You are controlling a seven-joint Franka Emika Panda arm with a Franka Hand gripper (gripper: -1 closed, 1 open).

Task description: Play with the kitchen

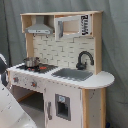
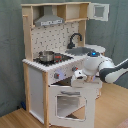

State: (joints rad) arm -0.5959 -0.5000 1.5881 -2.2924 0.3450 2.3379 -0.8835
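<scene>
The kitchen, white and light wood, shows in both exterior views with its grey hood, black faucet and sink. A small metal pot stands on the stovetop. In the second exterior view my arm reaches in from the right. My gripper sits at the kitchen's front, just below the knobs and at the top edge of the windowed oven door. That door is swung well open. In the first exterior view the gripper is hidden.
A grey curtain hangs behind the kitchen. The wooden floor lies in front. My white arm link fills the first exterior view's lower left. A small upper cabinet door stands at the top right of the kitchen.
</scene>
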